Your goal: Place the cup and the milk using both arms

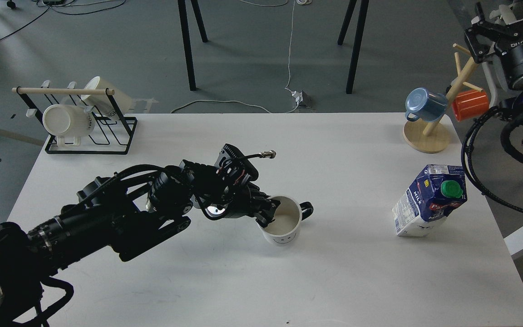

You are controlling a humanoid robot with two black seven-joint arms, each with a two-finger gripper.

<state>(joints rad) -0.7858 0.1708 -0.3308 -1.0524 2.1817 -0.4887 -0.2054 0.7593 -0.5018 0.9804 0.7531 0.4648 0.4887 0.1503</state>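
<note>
Two arms are sharing the counter [225, 290]: the left gripper [265, 217] is pinching the cup's [284, 225] near rim at centre, while the milk [427, 202] is standing upright, untouched, nearer the raised right gripper [493, 22], whose finger spread I cannot tell.

Grey floor [252, 50], black table legs [188, 45], white cable [291, 45].

Your left end effector [266, 213] reaches low toward centre, fingers closed on something; your right end effector [493, 22] hangs raised, far right.
</note>
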